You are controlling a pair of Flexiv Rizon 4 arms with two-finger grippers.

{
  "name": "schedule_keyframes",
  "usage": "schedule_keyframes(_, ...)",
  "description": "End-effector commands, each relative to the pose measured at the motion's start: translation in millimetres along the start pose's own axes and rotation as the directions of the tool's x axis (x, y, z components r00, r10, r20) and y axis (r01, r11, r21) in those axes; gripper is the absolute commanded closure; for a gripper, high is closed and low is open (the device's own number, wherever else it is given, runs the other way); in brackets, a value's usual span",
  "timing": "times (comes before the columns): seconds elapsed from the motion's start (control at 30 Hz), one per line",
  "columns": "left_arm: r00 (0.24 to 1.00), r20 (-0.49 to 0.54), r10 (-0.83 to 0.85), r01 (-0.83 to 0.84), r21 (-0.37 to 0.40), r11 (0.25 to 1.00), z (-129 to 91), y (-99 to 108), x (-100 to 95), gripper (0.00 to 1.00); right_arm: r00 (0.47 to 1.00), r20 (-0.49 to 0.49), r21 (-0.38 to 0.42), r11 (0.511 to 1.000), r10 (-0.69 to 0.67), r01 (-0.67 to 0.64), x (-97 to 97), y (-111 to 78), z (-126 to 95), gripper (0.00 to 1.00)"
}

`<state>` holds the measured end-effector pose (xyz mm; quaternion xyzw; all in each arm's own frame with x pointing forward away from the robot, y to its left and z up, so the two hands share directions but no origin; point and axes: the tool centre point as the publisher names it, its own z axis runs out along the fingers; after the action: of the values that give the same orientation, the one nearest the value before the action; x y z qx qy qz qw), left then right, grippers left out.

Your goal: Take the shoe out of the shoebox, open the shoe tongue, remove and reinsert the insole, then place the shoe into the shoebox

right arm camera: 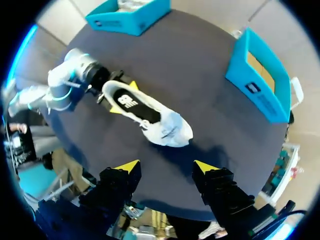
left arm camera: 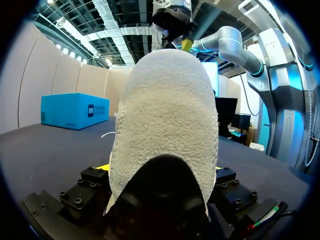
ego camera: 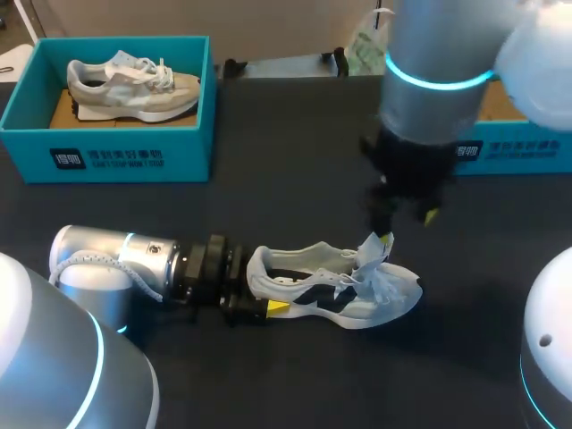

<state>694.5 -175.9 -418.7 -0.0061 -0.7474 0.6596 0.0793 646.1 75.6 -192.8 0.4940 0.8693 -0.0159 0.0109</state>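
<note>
The shoe stands on its sole on the dark table, near the front middle, toe towards my right and tongue standing up. My left gripper clamps its heel from both sides. My right gripper hangs above the toe, fingers wide apart with nothing between them. One teal shoebox sits at the back right. Another box at the back left holds a second shoe.
</note>
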Motion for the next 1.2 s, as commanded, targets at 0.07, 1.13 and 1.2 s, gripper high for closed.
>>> schedule_keyframes(0.07, 1.000, 0.003, 0.000, 0.000, 0.001, 1.000, 0, 1, 0.4, 1.00, 0.970, 0.219, 0.081, 0.993, -0.106, 0.090, 30.1, 34.9, -4, 0.54)
schedule_keyframes(1.13, 1.000, 0.003, 0.000, 0.000, 0.001, 1.000, 0, 1, 0.4, 1.00, 0.764, 0.198, 0.057, 0.785, -0.614, 0.617, 81.9, 51.2, 53, 1.00)
schedule_keyframes(1.2, 1.000, 0.003, 0.000, 0.000, 0.001, 1.000, 0, 1, 0.4, 1.00, 0.737, 0.212, 0.061, 0.762, -0.641, 0.645, 88.4, 55.9, 57, 1.00)
